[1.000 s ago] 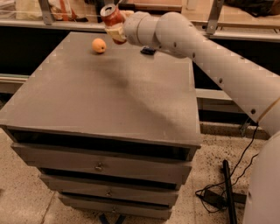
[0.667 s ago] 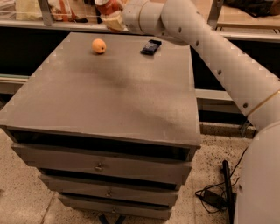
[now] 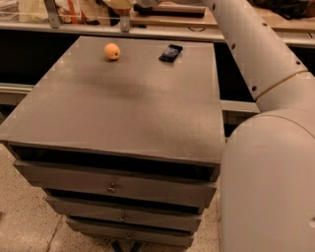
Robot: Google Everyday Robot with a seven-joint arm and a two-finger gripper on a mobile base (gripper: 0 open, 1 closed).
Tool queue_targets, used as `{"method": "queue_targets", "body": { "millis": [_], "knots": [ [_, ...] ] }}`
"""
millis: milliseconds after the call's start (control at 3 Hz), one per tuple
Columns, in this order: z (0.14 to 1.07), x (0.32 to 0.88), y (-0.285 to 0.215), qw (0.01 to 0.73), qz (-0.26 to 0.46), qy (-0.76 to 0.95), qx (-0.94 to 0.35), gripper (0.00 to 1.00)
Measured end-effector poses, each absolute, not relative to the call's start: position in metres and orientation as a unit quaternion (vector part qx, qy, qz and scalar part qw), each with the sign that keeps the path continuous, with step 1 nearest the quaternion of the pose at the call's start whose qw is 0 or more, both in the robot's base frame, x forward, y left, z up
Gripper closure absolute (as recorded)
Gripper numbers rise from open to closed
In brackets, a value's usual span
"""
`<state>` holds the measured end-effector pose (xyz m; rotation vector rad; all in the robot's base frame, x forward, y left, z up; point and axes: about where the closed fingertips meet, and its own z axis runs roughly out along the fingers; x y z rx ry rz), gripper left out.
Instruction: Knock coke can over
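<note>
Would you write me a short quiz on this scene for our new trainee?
1. True or false: the orange lies left of the dark packet.
2. Where is the gripper? A) touching the orange B) at the picture's top edge, beyond the far side of the table C) resting mid-table
3. Is the coke can on the table?
Key: 1 true; 2 B; 3 no, it is not in view.

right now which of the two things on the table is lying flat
The dark packet at the far edge; the orange fruit left of it is round. The hand is mostly cut off at the top edge of the view.
</note>
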<state>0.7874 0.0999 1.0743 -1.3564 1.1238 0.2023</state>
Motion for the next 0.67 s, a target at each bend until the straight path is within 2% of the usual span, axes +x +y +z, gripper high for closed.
{"method": "queue_targets", "body": {
  "millis": [667],
  "knots": [
    [1.04,0.75,0.124,0.517,0.088,0.451,-0.722,1.0]
  ]
}}
